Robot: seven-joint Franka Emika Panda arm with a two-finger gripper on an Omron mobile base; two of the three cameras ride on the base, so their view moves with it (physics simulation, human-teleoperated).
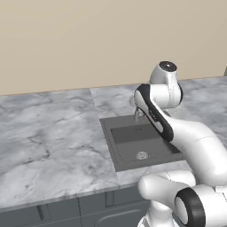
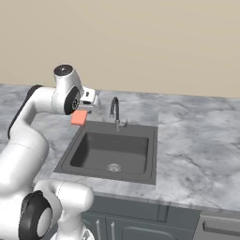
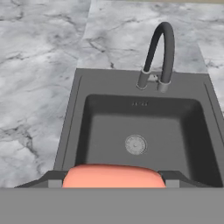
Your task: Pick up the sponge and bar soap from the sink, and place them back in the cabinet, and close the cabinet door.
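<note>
Pink bar soap (image 3: 113, 176) is clamped between the fingers (image 2: 86, 109) above the sink's (image 2: 151, 154) left edge; lift steadily toward the cabinet.

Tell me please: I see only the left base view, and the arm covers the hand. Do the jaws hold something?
Observer: Yes. In the hand view the jaws are shut on the bar soap, one at each end of it.
Operator: Where is it? Over the sink?
Observer: The right base view shows it in the air, above rim level, near the left back corner of the sink.
Operator: Is the faucet close to it?
Observer: The faucet stands apart from it, further right, at the sink's back edge.
</note>
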